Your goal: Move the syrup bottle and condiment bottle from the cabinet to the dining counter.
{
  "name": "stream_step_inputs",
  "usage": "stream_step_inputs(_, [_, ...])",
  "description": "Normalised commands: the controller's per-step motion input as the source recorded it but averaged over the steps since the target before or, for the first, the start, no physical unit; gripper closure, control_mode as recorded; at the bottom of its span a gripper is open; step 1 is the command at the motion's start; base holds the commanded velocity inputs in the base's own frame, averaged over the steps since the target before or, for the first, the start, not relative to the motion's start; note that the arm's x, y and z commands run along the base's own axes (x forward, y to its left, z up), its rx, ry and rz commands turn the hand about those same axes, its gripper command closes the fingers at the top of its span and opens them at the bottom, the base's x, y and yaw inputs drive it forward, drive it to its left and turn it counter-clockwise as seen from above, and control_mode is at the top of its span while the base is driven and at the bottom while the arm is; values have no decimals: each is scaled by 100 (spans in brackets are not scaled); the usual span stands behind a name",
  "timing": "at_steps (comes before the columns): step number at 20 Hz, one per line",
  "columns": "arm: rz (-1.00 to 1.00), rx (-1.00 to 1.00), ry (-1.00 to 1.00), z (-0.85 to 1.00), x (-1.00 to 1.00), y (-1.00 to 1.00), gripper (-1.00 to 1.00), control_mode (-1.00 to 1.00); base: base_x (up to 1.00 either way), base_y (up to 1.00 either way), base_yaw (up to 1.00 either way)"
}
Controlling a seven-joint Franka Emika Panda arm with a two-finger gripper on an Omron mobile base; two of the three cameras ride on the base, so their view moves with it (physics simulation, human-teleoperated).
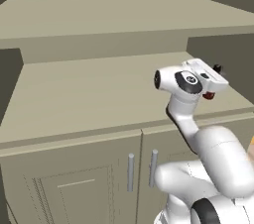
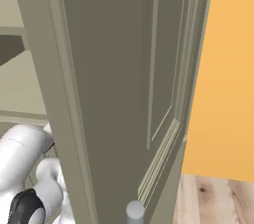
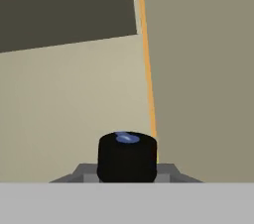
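- The cabinet [image 1: 99, 89], beige-olive and matte with plain flat shelves, stands open so the arm can reach in; its panelled door [image 2: 124, 69] swings out to the right.
- The gripper [image 1: 214, 82] sits at the shelf's right end, closed tight on the condiment bottle [image 1: 209, 95].
- That bottle is small, red and smooth, with a round black cap [image 3: 127, 156].

A small red bottle [image 1: 209, 95] with a black cap [image 3: 127, 156] is held in the gripper near the right end of the lower shelf [image 1: 84, 94] inside the open beige-olive cabinet [image 1: 99, 15], largely hidden behind the robot's hand. Seen from the hand, its round cap sits upright, close beside the cabinet's right wall. The panelled cabinet door [image 2: 124, 89] stands swung open.
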Motion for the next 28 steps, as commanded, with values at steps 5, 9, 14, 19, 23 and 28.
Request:
stream_step_inputs(5, [3,0,-3,37,-100,12,100,-100,0,0,0])
stream_step_inputs(9, [9,0,0,46,-100,26,100,-100,0,0,0])
stream_step_inputs(14, [14,0,1,36,-100,36,100,-100,0,0,0])
stream_step_inputs(19, [26,0,10,23,-70,52,100,-100,0,0,0])
stream_step_inputs(23, [29,1,11,11,-50,30,100,-100,0,0,0])
stream_step_inputs(28, [31,2,7,0,-63,11,100,-100,0,0,0])
